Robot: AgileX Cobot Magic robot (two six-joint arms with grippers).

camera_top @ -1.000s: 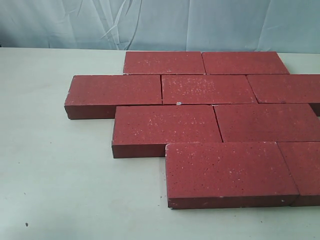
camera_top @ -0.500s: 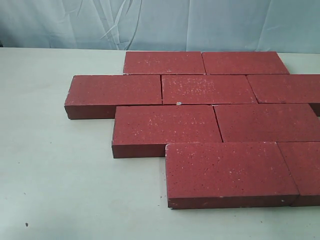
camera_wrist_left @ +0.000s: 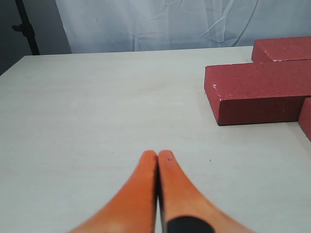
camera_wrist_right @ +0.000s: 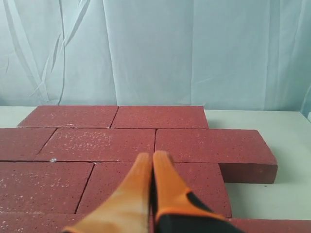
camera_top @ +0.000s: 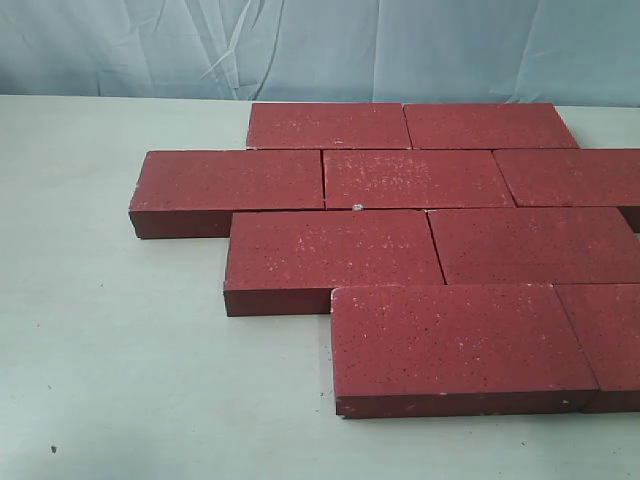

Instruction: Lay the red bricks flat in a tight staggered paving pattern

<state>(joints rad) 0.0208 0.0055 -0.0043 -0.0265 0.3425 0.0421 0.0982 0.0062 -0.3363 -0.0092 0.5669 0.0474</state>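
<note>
Several dark red bricks (camera_top: 415, 178) lie flat in four staggered rows, edges touching, on the pale table (camera_top: 110, 340). The nearest brick (camera_top: 455, 340) sits at the front right. Neither gripper shows in the exterior view. In the left wrist view my left gripper (camera_wrist_left: 157, 154) is shut and empty above bare table, off to the side of the end of a brick (camera_wrist_left: 262, 92). In the right wrist view my right gripper (camera_wrist_right: 152, 156) is shut and empty, hovering over the laid bricks (camera_wrist_right: 97, 143).
A wrinkled pale blue cloth (camera_top: 320, 45) hangs behind the table. Bare table surface stretches left of and in front of the bricks. A dark stand (camera_wrist_left: 26, 26) is visible at the table's far corner in the left wrist view.
</note>
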